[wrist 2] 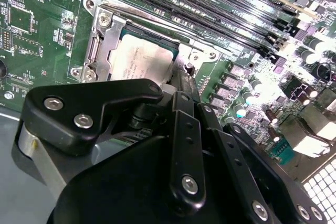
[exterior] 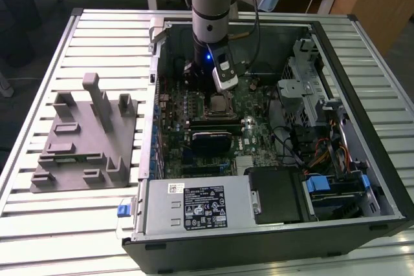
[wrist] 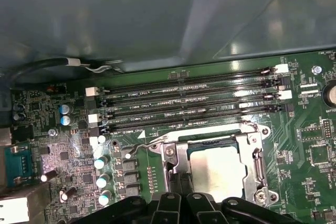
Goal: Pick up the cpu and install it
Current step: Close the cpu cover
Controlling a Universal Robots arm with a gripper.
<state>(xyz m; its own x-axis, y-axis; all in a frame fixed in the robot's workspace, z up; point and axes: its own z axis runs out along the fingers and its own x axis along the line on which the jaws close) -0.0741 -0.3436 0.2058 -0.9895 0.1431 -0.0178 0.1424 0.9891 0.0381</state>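
Exterior view: find cpu [exterior: 221, 103] seated in socket [exterior: 231, 110], just beside gripper [exterior: 208, 88] at 5 o'clock; unable to tell whether spread or closed.

grey fixture [exterior: 84, 137] with upright posts: on slatted table [exterior: 39, 224], exterior view's left of case | open PC case [exterior: 259, 250]: lying flat | power supply [exterior: 194, 206]: near side | drive cage [exterior: 304, 88]: exterior view's right | memory slots [wrist: 189, 103]: parallel rows on green motherboard [wrist: 310, 129]

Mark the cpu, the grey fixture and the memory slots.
cpu [wrist: 218, 169]: first wrist view, middle of its silver top.
grey fixture [exterior: 84, 140]: exterior view, middle of its base.
memory slots [wrist: 189, 107]: first wrist view, middle of the black rows.
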